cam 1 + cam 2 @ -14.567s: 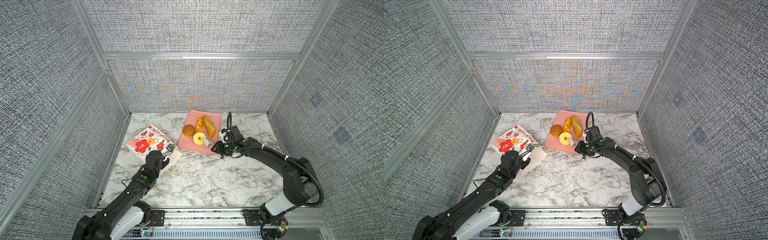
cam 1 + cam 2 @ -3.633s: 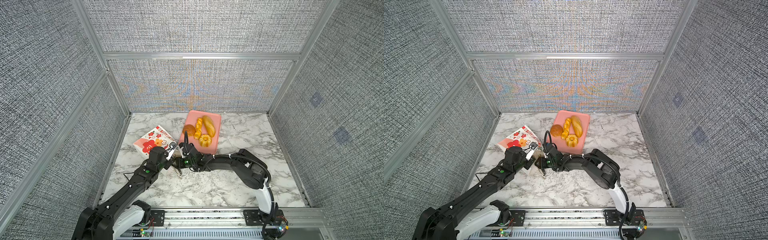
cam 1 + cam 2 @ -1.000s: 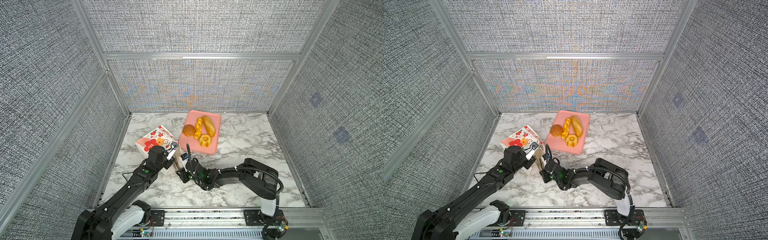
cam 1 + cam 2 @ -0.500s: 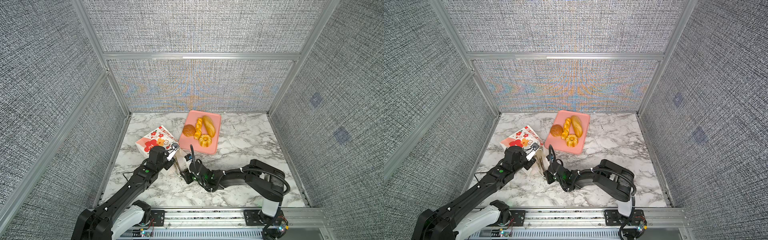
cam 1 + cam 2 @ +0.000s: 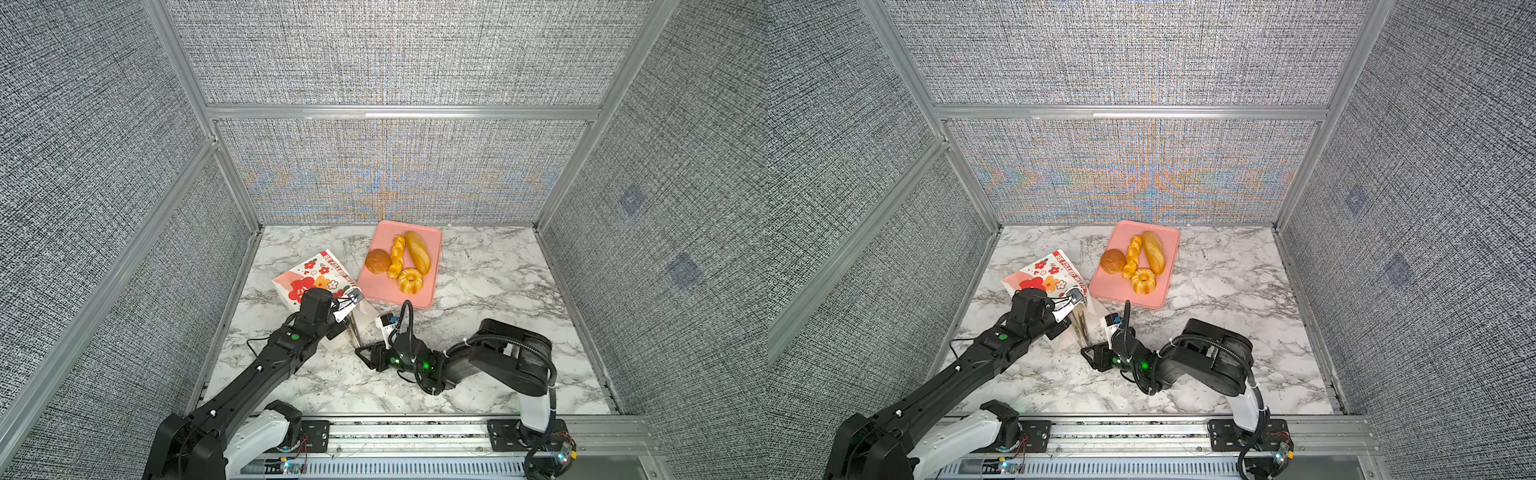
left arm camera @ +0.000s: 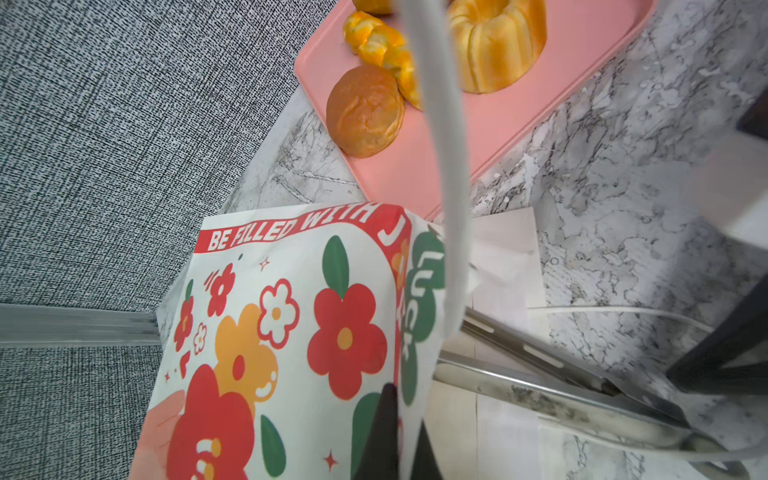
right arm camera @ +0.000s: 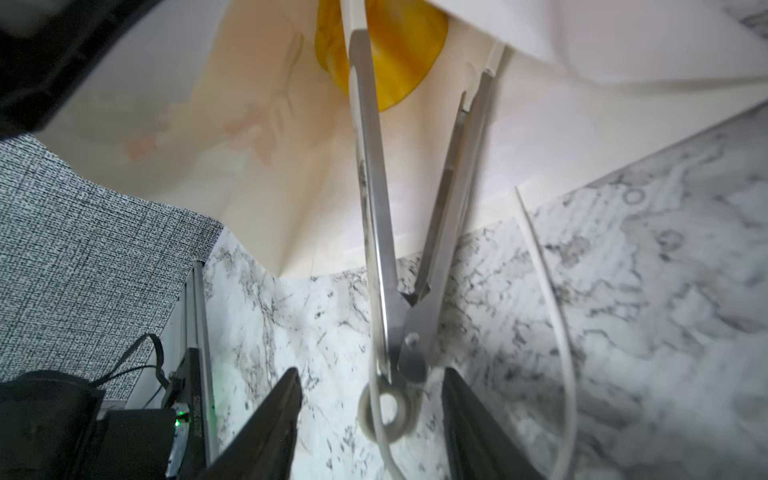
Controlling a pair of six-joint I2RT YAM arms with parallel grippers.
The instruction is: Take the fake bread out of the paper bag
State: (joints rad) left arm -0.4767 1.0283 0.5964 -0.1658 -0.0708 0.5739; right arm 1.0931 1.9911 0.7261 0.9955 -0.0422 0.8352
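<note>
We're counting 4 pcs of fake bread [image 5: 1153, 257] on 1 pink tray [image 5: 382, 287]: 1 round bun [image 5: 377, 261], 1 twisted stick [image 5: 396, 256], 1 long loaf [image 5: 417, 252], 1 ring cake [image 5: 409, 280]. We're seeing what looks like 1 more yellow pc [image 7: 407, 50] in the right wrist view, though it's blurry. We're also counting 1 paper bag [image 5: 311, 278], 1 pr of metal tongs [image 7: 376, 216] & 2 arms: left arm [image 5: 291, 343], right arm [image 5: 511, 359].

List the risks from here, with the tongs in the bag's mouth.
1. The tongs lie between the right gripper's open jaws, seemingly untouched; closing may shove them instead of gripping.
2. Only one tong arm crosses the yellow bread inside the paper bag; a squeeze may pinch paper.
3. A white cord lies across the tongs' ring and could snag while the left gripper holds the bag's rim.
</note>
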